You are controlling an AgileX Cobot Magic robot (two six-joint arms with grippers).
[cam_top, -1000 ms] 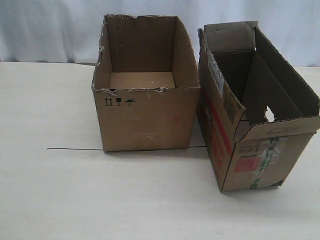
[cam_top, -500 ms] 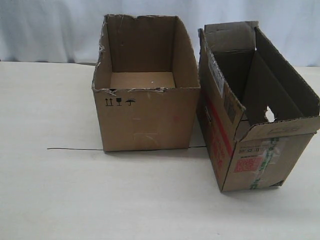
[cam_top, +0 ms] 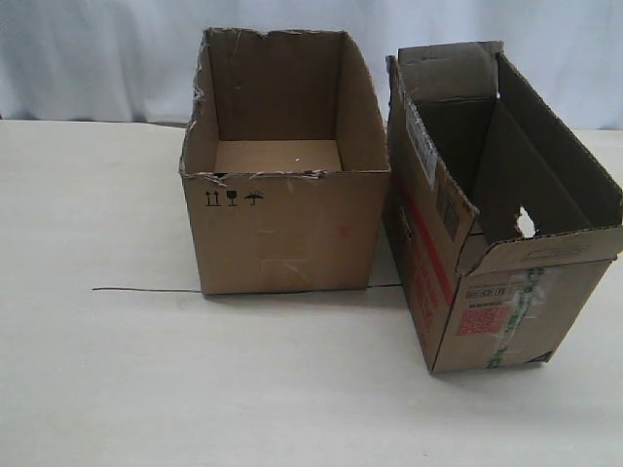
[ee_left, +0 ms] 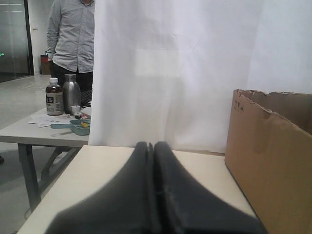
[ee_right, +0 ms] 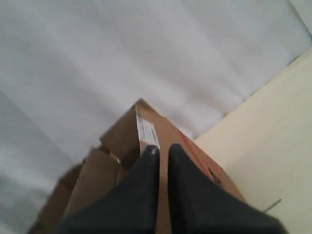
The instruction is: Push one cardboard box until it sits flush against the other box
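The narrower cardboard box (cam_top: 506, 321), with a red label and green-striped tape, stands on the right of the exterior view, turned at an angle. The wider other box (cam_top: 282, 233), marked with small black symbols, stands to its left. Their near corners are apart by a wedge-shaped gap; further back the boxes look close or touching. Neither arm shows in the exterior view. My left gripper (ee_left: 151, 145) is shut and empty, well above the table, with the other box (ee_left: 268, 161) off to one side. My right gripper (ee_right: 163, 150) is shut on nothing, its tips in front of the cardboard box (ee_right: 168, 131).
Both boxes rest on a pale table (cam_top: 97, 370) with a thin dark line (cam_top: 146, 290) across it. A white curtain (cam_top: 97, 58) hangs behind. The left wrist view shows a second table (ee_left: 29, 131) with bottles and a standing person (ee_left: 73, 39).
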